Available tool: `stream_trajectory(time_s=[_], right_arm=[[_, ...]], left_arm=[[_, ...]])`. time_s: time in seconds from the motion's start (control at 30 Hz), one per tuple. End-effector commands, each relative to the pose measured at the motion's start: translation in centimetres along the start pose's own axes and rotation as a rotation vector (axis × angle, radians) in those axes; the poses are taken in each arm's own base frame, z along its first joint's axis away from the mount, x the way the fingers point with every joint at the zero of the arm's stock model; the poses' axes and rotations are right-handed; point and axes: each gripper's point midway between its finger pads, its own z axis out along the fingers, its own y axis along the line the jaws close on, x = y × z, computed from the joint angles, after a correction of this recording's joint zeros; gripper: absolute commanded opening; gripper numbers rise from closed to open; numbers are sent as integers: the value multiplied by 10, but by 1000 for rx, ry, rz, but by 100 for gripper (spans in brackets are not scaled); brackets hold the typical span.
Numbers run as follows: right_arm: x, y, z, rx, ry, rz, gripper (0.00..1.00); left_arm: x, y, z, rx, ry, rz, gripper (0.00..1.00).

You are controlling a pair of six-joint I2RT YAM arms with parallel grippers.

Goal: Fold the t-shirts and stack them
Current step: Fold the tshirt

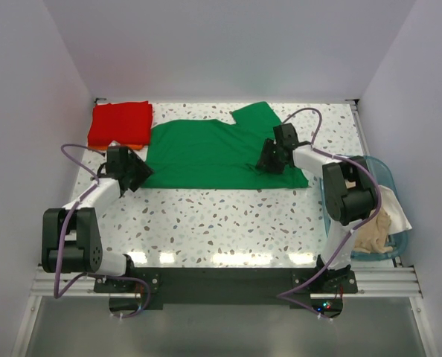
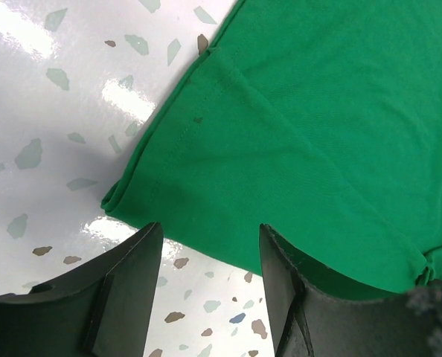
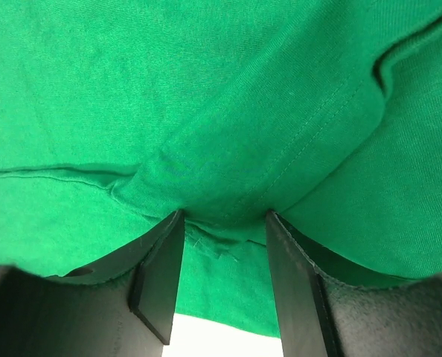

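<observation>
Across the table (image 1: 228, 223) the green t-shirt (image 1: 206, 152) stretches left-right; left gripper (image 2: 210, 245) and right gripper (image 3: 222, 227) both gape.

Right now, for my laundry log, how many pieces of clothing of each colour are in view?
Green shirt: 1
Red shirt: 1
Orange shirt, under the red: 1
White cloth in the basket: 1
Beige cloth in the basket: 1
Total: 5

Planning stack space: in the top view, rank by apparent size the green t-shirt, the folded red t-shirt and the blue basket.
1. green t-shirt, partly folded, clearly largest.
2. blue basket, partly hidden.
3. red t-shirt, folded, smallest.
</observation>
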Motion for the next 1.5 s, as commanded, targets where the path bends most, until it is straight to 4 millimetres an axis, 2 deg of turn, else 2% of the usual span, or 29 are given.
stream_trajectory(time_s=[0.0,0.1,0.13,0.23,0.27,0.3,0.47,0.67,0.83,1.03,1.1,1.17,1.23,1.37,1.4,1.43,1.47], right_arm=[[-20,22,-1,-59,-56,9,50],[-30,31,2,-83,-67,17,44],[-32,32,3,-84,-66,17,37],[-41,41,7,-100,-69,26,24],[-39,42,11,-104,-57,26,22],[-47,47,11,-116,-70,33,21],[-62,61,23,-136,-66,40,22],[-74,70,34,-152,-66,27,36],[-90,83,34,-184,-93,-26,48],[-119,95,12,-189,-177,-134,63],[-132,100,-2,-193,-219,-172,67],[-136,102,-17,-184,-241,-187,67],[-130,89,-20,-133,-235,-179,67],[-115,57,-45,-31,-242,-130,66],[-102,45,-56,-9,-235,-107,65],[-98,35,-61,14,-240,-87,64],[-76,16,-58,46,-197,-65,61]], left_arm=[[-10,-14,0,47,-29,6,59],[-11,-15,-1,49,-29,8,59],[-12,-15,-1,50,-31,11,59],[-13,-17,-1,53,-30,13,59],[-12,-17,-1,52,-26,14,59],[-13,-17,-1,52,-26,14,59],[-13,-17,-1,46,-21,29,59],[-14,-19,-2,50,-17,38,59],[-14,-19,-2,47,-18,43,59],[-14,-19,-1,49,-16,43,59],[-13,-19,-1,52,-14,45,59],[-13,-19,-1,54,-16,43,59],[-12,-18,-1,50,-14,44,59],[-12,-13,-6,34,-31,39,59],[-12,-11,-8,30,-35,35,57],[-11,-7,-10,14,-42,34,56],[-11,-4,-12,8,-48,28,56]])
